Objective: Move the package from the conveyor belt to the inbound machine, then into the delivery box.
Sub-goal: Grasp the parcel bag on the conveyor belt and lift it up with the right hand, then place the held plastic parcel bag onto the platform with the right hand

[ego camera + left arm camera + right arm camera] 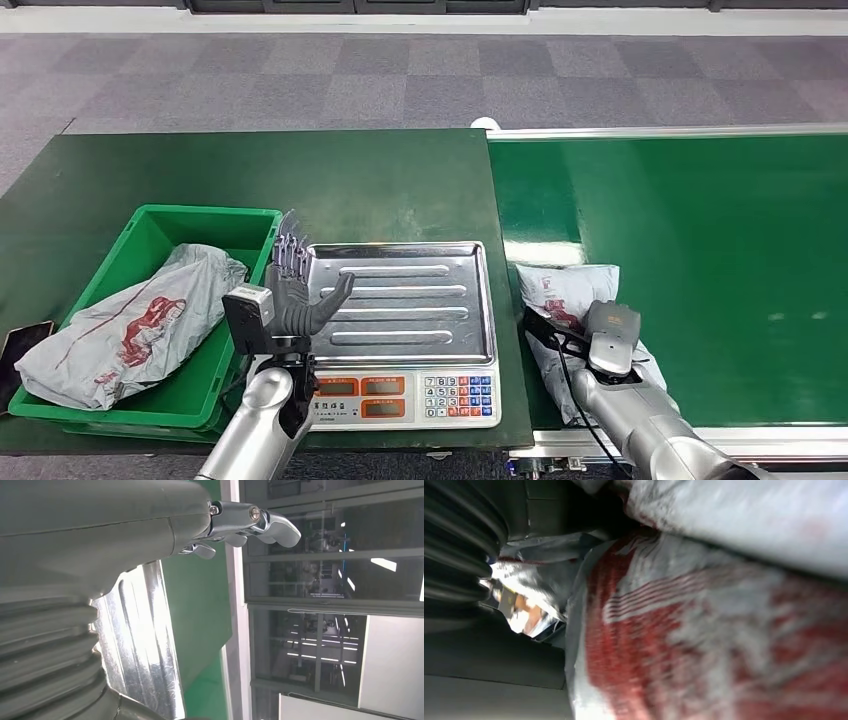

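Head view: right hand (pixel 585 335) on package (pixel 565 290) at conveyor belt (pixel 700 250) edge.

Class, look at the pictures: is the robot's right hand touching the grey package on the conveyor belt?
Touching. In the head view the right robot hand lies on the package; the right wrist view shows the wrapper pressed up close.

Scale (pixel 405 395) keypad: digits visible, small but readable. Package (pixel 565 295) red print illegible.
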Robot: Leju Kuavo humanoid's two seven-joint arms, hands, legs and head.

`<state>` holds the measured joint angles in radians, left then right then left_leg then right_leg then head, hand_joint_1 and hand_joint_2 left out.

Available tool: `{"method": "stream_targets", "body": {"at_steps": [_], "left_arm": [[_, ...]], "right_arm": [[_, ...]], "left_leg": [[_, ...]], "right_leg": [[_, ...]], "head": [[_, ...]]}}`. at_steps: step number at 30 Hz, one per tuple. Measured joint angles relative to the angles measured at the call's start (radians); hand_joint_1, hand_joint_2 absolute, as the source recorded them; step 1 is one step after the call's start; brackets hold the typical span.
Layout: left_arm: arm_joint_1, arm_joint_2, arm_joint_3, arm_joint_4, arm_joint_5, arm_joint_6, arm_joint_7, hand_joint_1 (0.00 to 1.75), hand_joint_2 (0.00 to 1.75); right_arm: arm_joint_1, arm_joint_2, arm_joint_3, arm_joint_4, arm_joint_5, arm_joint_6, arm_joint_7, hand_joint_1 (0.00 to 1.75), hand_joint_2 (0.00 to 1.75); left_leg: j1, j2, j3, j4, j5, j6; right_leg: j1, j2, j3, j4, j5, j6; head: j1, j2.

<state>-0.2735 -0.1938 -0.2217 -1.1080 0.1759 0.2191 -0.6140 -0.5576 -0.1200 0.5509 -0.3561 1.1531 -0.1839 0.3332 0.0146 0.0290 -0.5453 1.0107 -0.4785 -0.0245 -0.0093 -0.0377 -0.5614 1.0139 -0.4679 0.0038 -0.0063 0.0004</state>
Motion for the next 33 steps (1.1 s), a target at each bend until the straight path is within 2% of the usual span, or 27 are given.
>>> {"method": "stream_targets", "body": {"at_steps": [5,9,12,16,19,26,29,33], "left_arm": [[0.015,0.000,0.000,-0.005,-0.001,0.006,-0.008,0.00,1.75],[0.033,0.001,0.000,-0.018,-0.004,0.013,-0.014,0.00,1.75],[0.048,0.007,0.000,-0.036,-0.005,0.017,-0.017,0.00,1.75],[0.072,0.019,0.000,-0.079,-0.016,0.018,-0.007,0.00,1.75],[0.084,0.024,0.001,-0.100,-0.031,0.017,-0.002,0.00,1.75],[0.087,0.027,0.002,-0.107,-0.063,0.015,-0.014,0.00,1.75],[0.085,0.028,0.002,-0.107,-0.072,0.015,-0.019,0.00,1.75],[0.085,0.028,0.003,-0.109,-0.088,0.019,-0.017,0.00,1.75]], "right_arm": [[-0.025,-0.003,0.041,0.014,-0.031,0.043,-0.005,1.75,1.75],[-0.041,-0.001,0.036,0.019,-0.095,0.016,-0.039,1.75,1.75],[-0.046,0.004,0.011,0.018,-0.156,-0.072,-0.088,1.75,1.75],[-0.035,0.012,-0.048,-0.030,-0.221,-0.243,-0.170,1.75,1.75],[-0.021,0.004,-0.102,-0.149,-0.244,-0.294,-0.217,1.75,1.75],[0.008,-0.031,-0.193,-0.538,-0.259,-0.255,-0.279,1.75,1.75],[-0.001,-0.042,-0.205,-0.626,-0.274,-0.235,-0.290,1.75,1.75],[-0.017,-0.049,-0.218,-0.670,-0.339,-0.239,-0.329,1.75,1.75]], "left_leg": [[0.000,-0.002,-0.001,0.000,0.000,0.001],[-0.001,-0.003,-0.003,0.000,0.001,0.001],[-0.002,-0.003,-0.005,0.000,0.001,0.002],[-0.003,-0.003,-0.014,0.000,0.005,0.004],[-0.004,-0.003,-0.021,0.000,0.008,0.004],[-0.004,-0.002,-0.027,0.000,0.009,0.003],[-0.004,-0.002,-0.027,0.000,0.009,0.003],[-0.004,-0.002,-0.028,0.000,0.009,0.003]], "right_leg": [[0.000,-0.002,0.001,-0.001,0.000,0.001],[-0.002,-0.003,0.000,-0.002,0.001,0.002],[-0.002,-0.002,-0.001,-0.002,0.002,0.003],[-0.003,-0.002,-0.011,-0.002,0.006,0.005],[-0.003,-0.001,-0.019,-0.001,0.009,0.004],[-0.002,0.000,-0.026,-0.001,0.010,0.004],[-0.002,0.000,-0.026,-0.001,0.010,0.004],[-0.002,0.000,-0.026,-0.001,0.010,0.004]], "head": [[0.000,0.000],[0.000,0.000],[0.000,0.000],[0.000,0.000],[0.000,0.000],[0.000,0.000],[0.000,0.000],[0.000,0.000]]}}
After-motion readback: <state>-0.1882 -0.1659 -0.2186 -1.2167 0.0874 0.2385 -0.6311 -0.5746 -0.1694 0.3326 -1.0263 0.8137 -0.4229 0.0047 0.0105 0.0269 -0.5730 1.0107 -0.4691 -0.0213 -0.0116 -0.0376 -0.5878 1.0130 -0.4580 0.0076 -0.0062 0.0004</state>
